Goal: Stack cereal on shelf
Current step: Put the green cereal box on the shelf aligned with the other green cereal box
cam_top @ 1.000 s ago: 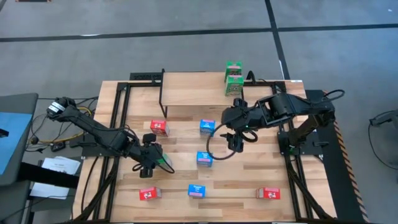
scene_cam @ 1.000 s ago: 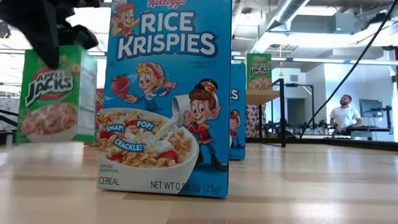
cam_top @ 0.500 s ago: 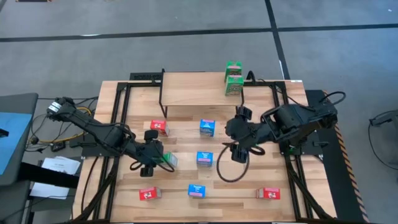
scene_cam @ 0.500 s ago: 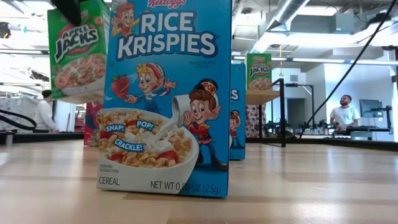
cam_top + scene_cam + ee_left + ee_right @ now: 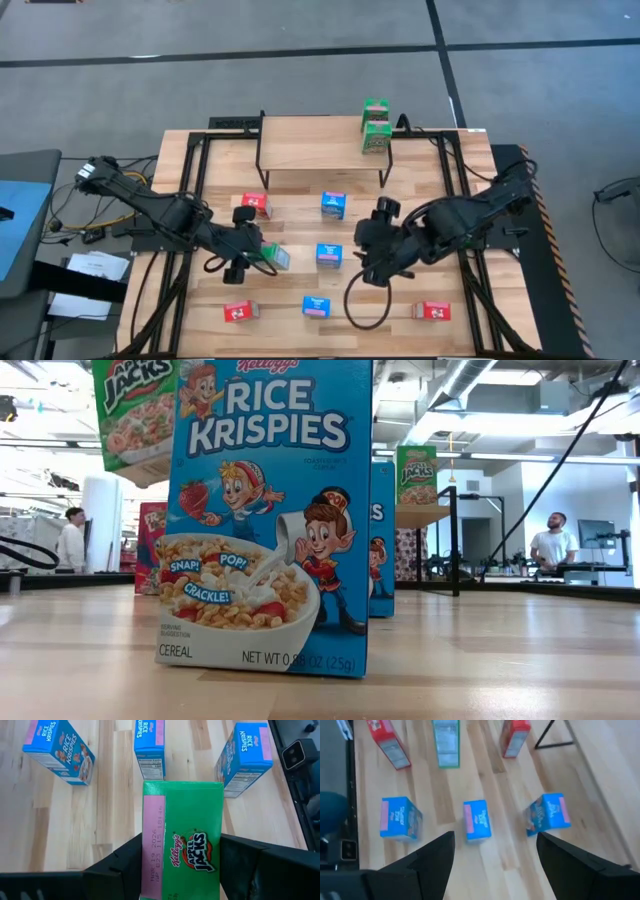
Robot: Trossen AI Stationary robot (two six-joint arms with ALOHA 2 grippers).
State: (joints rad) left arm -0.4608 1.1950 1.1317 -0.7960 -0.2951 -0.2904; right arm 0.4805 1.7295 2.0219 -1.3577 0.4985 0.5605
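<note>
Left end effector (image 5: pixel 262 256) clamped on green cereal box (image 5: pixel 182 840), lifted off surface (image 5: pixel 400 300), mid-left, well short of shelf (image 5: pixel 310 145). Right end effector (image 5: pixel 492 851) spread wide, empty, hovering above row of three blue boxes.

Done: two green boxes (image 5: pixel 376 126) standing at shelf's right end. In hand: third green.

Left on surface: three blue boxes (image 5: pixel 329 255), three red boxes (image 5: pixel 255 205), all standing, none yet on shelf. Judgement: roughly a quarter through; seven boxes still to place, counting the carried one.
</note>
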